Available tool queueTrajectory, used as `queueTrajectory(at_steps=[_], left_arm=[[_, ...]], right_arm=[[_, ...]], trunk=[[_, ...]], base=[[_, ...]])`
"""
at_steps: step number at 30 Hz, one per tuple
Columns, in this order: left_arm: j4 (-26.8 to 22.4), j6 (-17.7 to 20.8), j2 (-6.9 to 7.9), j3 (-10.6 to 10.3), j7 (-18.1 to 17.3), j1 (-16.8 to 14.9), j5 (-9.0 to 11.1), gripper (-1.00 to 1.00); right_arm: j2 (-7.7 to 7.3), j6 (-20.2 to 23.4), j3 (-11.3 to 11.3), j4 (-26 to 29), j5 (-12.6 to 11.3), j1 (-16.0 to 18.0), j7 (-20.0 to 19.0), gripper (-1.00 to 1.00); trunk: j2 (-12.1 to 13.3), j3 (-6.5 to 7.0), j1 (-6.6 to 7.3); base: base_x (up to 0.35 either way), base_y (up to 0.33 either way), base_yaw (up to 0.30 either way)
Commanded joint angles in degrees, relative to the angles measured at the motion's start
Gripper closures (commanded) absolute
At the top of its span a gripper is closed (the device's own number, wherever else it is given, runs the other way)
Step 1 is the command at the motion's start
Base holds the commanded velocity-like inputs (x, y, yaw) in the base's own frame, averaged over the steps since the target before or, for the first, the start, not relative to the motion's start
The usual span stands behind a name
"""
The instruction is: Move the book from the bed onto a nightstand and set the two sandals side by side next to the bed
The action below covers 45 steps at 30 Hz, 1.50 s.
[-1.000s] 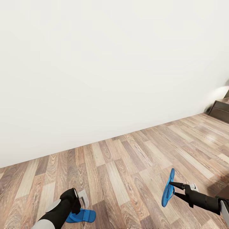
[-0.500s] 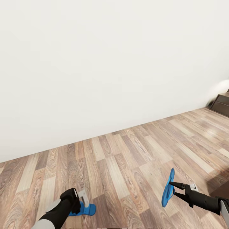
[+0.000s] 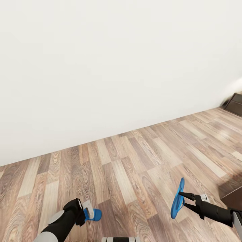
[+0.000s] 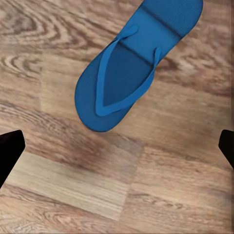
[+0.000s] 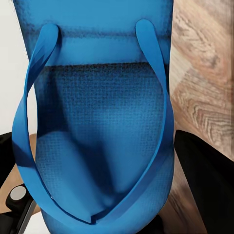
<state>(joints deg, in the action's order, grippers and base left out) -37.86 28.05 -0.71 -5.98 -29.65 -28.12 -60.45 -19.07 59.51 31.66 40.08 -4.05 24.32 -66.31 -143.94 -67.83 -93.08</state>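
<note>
One bright blue sandal [image 3: 177, 199] hangs upright above the wood floor, and my right gripper [image 3: 182, 199] is shut on its sole. In the right wrist view this sandal [image 5: 97, 122] is close up with black fingers [image 5: 207, 195] beside it. The other sandal [image 3: 93, 214] lies flat on the floor, partly hidden by my left gripper [image 3: 88, 211]. The left wrist view has that sandal [image 4: 129, 68] strap-up below my open left gripper [image 4: 117, 148], apart from its fingertips [image 4: 9, 148]. A dark-brown nightstand [image 3: 236, 103] stands by the wall at far right. The book is out of view.
A plain white wall [image 3: 111, 67] runs across ahead, meeting the brown plank floor [image 3: 134, 168]. A dark brown corner [image 3: 232, 197] juts in at the lower right; I cannot tell whether it is the bed.
The whole picture has shifted, so the camera moved: the nightstand slid toward the right edge and less of the floor sandal shows beside my left arm. Both arms keep their pose.
</note>
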Motion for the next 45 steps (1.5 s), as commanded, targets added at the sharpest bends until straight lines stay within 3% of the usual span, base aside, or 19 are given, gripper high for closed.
queueTrajectory(at_steps=[1, 3, 29, 45], left_arm=[[-0.11, 0.16, 0.0, -0.08, -0.42, -0.01, -0.46, -1.0], [-0.11, 0.16, 0.0, -0.08, -0.41, -0.01, -0.46, -1.0], [-0.29, 0.25, 0.09, 0.01, -0.41, -0.01, -0.55, -1.0], [-0.29, 0.25, 0.09, 0.01, -0.42, -0.04, -0.55, -1.0]], right_arm=[[0.02, 0.49, 0.06, 0.0, -0.34, 0.03, 0.09, 1.0], [0.01, 0.49, 0.06, 0.0, -0.34, 0.03, 0.09, 1.0], [0.0, 0.49, 0.06, 0.0, -0.5, 0.03, 0.05, 1.0], [0.0, 0.49, 0.06, 0.0, -0.52, 0.03, 0.04, 1.0]], trunk=[[-0.04, -0.28, -0.01], [-0.06, -0.72, -0.06], [-0.06, -0.72, -0.06], [-0.06, -0.62, -0.06]], base=[[0.0, 0.0, 0.0], [0.0, 0.0, 0.0], [0.0, 0.0, -0.003], [0.0, 0.0, -0.251]])
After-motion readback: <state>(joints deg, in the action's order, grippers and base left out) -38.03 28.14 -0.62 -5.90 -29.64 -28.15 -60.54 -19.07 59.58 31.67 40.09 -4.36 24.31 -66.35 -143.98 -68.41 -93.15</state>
